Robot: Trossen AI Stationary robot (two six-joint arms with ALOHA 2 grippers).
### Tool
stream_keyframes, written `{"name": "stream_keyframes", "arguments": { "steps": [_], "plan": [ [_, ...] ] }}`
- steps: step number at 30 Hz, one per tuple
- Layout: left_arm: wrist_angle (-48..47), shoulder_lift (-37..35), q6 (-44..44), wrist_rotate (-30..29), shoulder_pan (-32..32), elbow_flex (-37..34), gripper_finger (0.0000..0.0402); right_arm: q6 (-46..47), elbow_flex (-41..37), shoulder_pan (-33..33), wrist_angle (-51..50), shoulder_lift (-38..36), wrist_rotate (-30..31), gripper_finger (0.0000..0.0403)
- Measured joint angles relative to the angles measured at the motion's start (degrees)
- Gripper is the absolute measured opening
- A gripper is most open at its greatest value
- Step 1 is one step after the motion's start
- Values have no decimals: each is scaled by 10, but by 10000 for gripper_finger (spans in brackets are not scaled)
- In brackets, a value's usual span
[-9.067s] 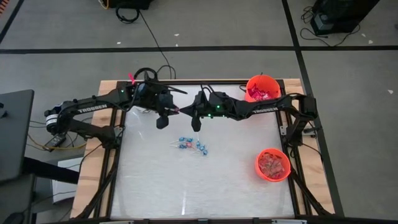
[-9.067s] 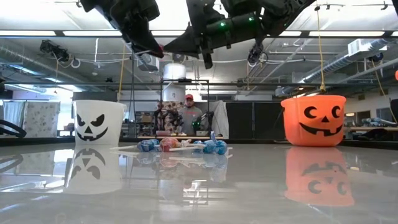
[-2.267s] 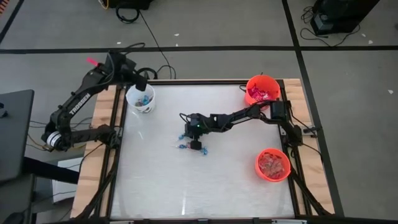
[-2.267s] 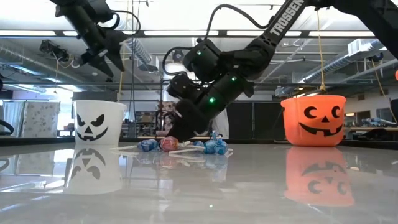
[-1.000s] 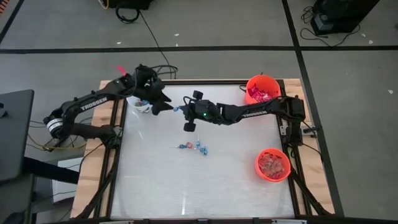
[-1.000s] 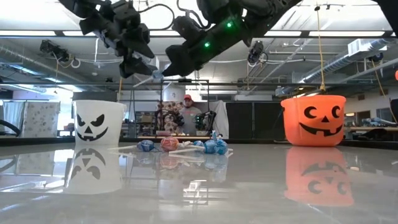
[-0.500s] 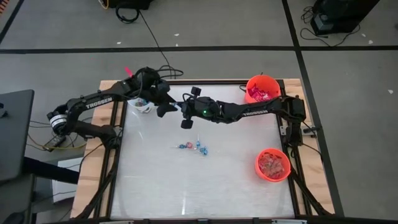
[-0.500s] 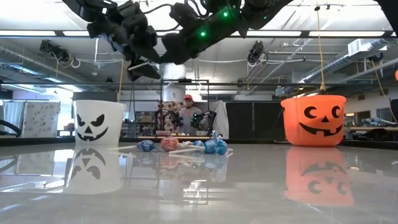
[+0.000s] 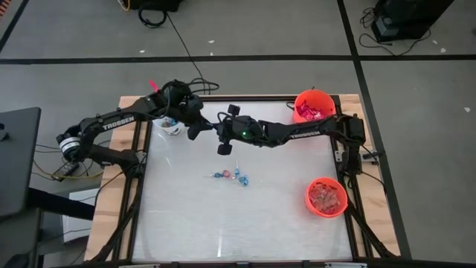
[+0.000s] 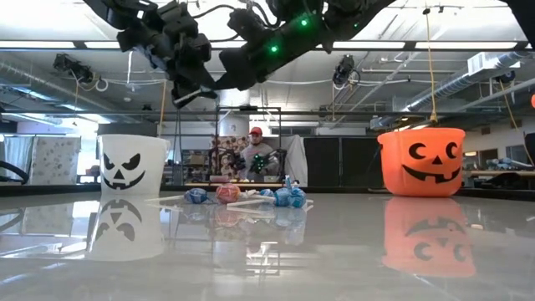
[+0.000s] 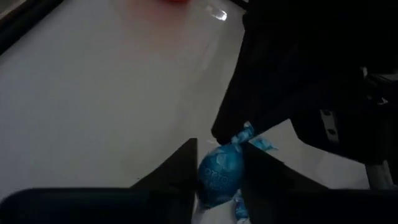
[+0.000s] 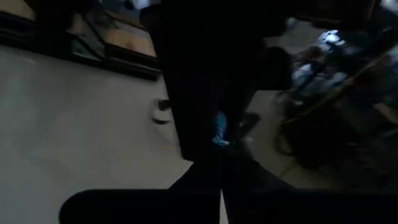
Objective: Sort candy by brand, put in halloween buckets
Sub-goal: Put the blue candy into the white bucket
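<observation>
A blue wrapped candy (image 11: 219,177) hangs in the air between my two grippers, above the table's far left part. My left gripper (image 9: 201,128) (image 11: 221,155) is shut on it. My right gripper (image 9: 213,130) (image 12: 221,165) reaches in from the right and is shut on it too. The white bucket (image 9: 169,126) (image 10: 134,163) stands just beneath my left arm, with blue sweets inside. On the table's middle lies a small heap of loose candy (image 9: 230,176) (image 10: 247,196). My left gripper pinches the candy's round body (image 11: 214,180) between its two fingers, which slant down from the table's far left. The candy is lifted clear, high over the table. My right gripper has the candy's twisted wrapper end (image 11: 244,134) between its shut fingertips and comes at it nearly level from the table's right.
An orange bucket (image 9: 314,106) (image 10: 422,159) with red packets stands at the far right corner. A second orange bucket (image 9: 327,196), with candy in it, stands near the right edge. A person (image 10: 253,155) sits in the room beyond the table.
My left gripper has shut on the blue candy that my right gripper holds out above the table. Both arms have otherwise kept almost still.
</observation>
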Motion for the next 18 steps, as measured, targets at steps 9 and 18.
{"name": "stream_keyframes", "arguments": {
  "steps": [9, 18],
  "plan": [
    [-36, -8, -16, -47, 70, 0, 81, 271, 0, -44, -73, 3, -118, 105],
    [-220, -40, 83, -234, 158, 13, 104, 436, -51, -44, -120, 3, -220, 206]
  ]
}}
